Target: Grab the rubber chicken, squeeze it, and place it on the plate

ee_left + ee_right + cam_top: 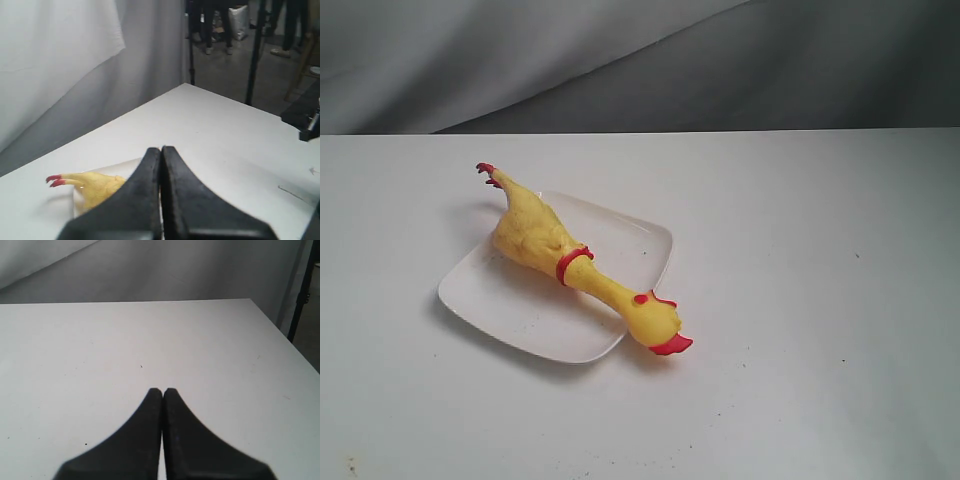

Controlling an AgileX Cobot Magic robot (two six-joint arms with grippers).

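Grippers both clamped on nothing: the left gripper (161,150) has its fingertips pressed flat together, and the right gripper (162,390) matches it over the bare white table (820,300). And the rubber chicken (582,262) lies diagonally across the white plate (520,310), red feet poking past the far rim, head and beak overhanging the near rim.
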